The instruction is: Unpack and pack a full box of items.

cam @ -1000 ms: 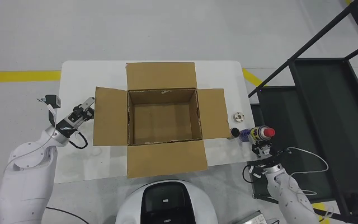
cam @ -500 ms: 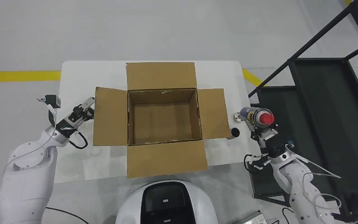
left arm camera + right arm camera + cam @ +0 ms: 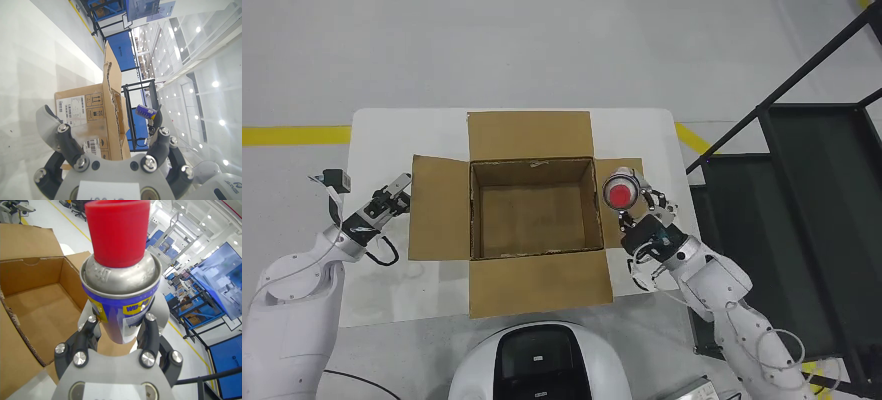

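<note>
Over the right flap of the open cardboard box (image 3: 532,215), the right gripper (image 3: 121,317) is clenched around a blue spray can (image 3: 621,191). It holds the can upright, red cap uppermost, in the air just right of the box's right wall and not yet over the opening. At the left end of the white table (image 3: 392,140), the left gripper (image 3: 400,192) sits just beside the left flap. Its fingers are spread and nothing is between them.

The box stands in the middle of the table with all four flaps folded out. Its floor looks bare in the top view and in the right wrist view. From that I judge the packing to be only beginning. The can is the first thing going in, brought over from the right of the box. The whole packing is left to do, and the flaps will also need closing.

Several things are hidden. The right gripper and forearm cover the strip of table to the right of the box, so I cannot tell what lies there. The fingers hide the can's lower part. The inner corners along the box's near wall are in shadow. In the left wrist view the raised flap edge blocks the inside of the box, and the can appears small and far off beyond it.
</note>
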Available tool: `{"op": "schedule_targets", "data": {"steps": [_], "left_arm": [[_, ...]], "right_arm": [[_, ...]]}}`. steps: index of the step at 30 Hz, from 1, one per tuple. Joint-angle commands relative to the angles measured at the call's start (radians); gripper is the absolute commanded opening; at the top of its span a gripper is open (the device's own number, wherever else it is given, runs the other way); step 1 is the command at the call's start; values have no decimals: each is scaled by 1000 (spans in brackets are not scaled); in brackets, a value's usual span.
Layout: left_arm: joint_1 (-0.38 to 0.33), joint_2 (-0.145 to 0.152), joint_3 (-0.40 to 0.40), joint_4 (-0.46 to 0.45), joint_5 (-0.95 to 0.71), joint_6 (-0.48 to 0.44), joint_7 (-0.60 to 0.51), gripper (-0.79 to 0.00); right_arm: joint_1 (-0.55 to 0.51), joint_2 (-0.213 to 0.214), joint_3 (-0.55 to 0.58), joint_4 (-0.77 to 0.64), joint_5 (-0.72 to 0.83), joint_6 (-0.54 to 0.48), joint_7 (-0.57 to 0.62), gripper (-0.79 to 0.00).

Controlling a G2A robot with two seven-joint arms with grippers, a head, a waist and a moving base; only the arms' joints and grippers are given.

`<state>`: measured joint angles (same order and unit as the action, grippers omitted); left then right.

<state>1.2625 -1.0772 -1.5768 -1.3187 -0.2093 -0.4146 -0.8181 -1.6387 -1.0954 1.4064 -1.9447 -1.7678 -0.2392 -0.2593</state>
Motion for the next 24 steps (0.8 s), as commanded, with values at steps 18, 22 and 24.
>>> {"op": "schedule_targets", "data": {"steps": [18, 22, 24], "left_arm": [[0, 0, 0, 0, 0, 0, 0, 0], [0, 0, 0, 0, 0, 0, 0, 0], [0, 0, 0, 0, 0, 0, 0, 0]], "right_arm": [[50, -13, -86, -9, 47, -19, 49, -785], [50, -13, -86, -9, 47, -19, 49, -785], [50, -13, -86, -9, 47, -19, 49, -785]]}}
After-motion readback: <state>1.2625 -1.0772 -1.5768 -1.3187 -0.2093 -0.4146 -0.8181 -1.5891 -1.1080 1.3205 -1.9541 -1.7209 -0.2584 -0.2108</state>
